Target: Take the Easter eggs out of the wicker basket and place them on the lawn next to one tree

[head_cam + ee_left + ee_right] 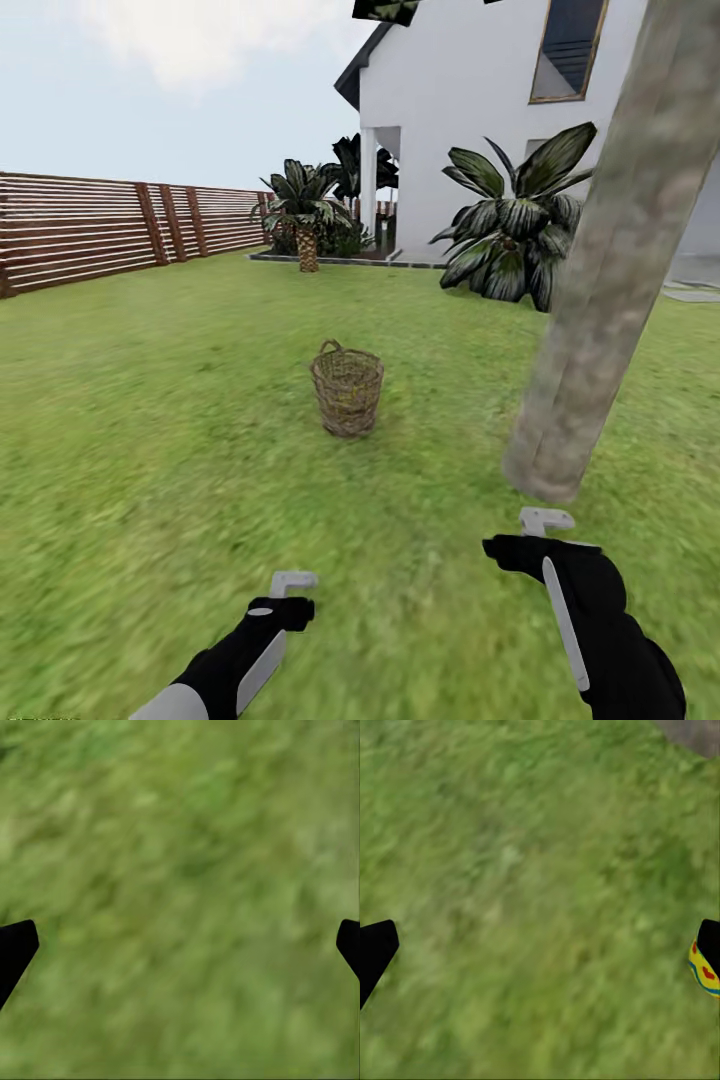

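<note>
Grass fills the bottom of the head view, where both black arms reach forward over the lawn (150, 420). The left claw (292, 582) sits at lower centre, and in its wrist view its fingertips (16, 949) stand wide apart at the frame's edges with nothing between them. The right claw (545, 520) at lower right is likewise spread open and empty in its wrist view; an Easter egg (705, 973) lies on the grass at the right edge there, just beside one fingertip. Just above the right claw, the tree (610, 270) trunk rises to the upper right corner. At centre stands the wicker basket (346, 388), upright; its contents cannot be made out. Beyond are a broad-leaved bush (515, 235), a small palm (303, 215), the slatted fence (110, 225) and the white house (470, 90).
</note>
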`<state>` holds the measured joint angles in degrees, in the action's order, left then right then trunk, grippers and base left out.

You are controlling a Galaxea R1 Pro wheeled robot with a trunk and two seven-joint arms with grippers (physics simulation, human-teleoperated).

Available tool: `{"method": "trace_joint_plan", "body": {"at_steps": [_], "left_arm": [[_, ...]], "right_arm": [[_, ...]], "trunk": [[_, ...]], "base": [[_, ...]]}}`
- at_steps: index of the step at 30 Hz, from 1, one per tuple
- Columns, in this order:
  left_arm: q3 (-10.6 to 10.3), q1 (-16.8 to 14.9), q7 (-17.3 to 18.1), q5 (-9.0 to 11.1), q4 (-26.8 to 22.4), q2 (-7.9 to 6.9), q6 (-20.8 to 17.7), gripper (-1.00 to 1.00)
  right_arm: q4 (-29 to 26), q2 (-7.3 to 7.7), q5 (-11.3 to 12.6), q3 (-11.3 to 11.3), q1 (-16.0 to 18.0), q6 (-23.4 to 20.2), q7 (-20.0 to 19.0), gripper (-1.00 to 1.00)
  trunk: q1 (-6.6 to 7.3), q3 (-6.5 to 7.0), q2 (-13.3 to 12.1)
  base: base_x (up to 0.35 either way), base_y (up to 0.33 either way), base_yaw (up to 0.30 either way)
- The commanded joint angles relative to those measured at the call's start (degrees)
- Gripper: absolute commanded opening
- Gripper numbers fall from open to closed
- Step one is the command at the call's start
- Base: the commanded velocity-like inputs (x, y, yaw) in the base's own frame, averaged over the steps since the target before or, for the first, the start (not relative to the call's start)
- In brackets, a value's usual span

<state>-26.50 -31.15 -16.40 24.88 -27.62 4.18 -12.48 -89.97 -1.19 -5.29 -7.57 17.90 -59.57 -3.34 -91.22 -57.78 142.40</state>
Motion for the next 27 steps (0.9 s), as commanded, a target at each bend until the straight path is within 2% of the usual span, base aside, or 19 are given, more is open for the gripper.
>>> {"method": "trace_joint_plan", "body": {"at_steps": [1,9,27], "left_arm": [[-0.5,-0.1,-0.5,0.5,-0.1,-0.05,-0.2,1.0],[-0.6,-0.1,-0.5,0.5,-0.1,-0.06,-0.2,1.0],[-0.6,-0.1,-0.5,0.5,0.2,-0.05,-0.2,1.0]], "right_arm": [[-0.1,-0.04,-0.5,-0.1,0.0,-0.3,-0.4,1.0],[-0.1,-0.04,-0.5,-0.1,0.0,-0.3,-0.4,1.0],[-0.1,-0.04,-0.5,-0.1,0.0,-0.3,-0.4,1.0]], "trunk": [[-0.01,-0.06,0.0],[-0.01,-0.06,0.0],[-0.01,-0.06,0.0]], "base": [[0.216,0.281,0.173],[0.247,0.25,0.064],[0.29,0.188,0.004]]}}
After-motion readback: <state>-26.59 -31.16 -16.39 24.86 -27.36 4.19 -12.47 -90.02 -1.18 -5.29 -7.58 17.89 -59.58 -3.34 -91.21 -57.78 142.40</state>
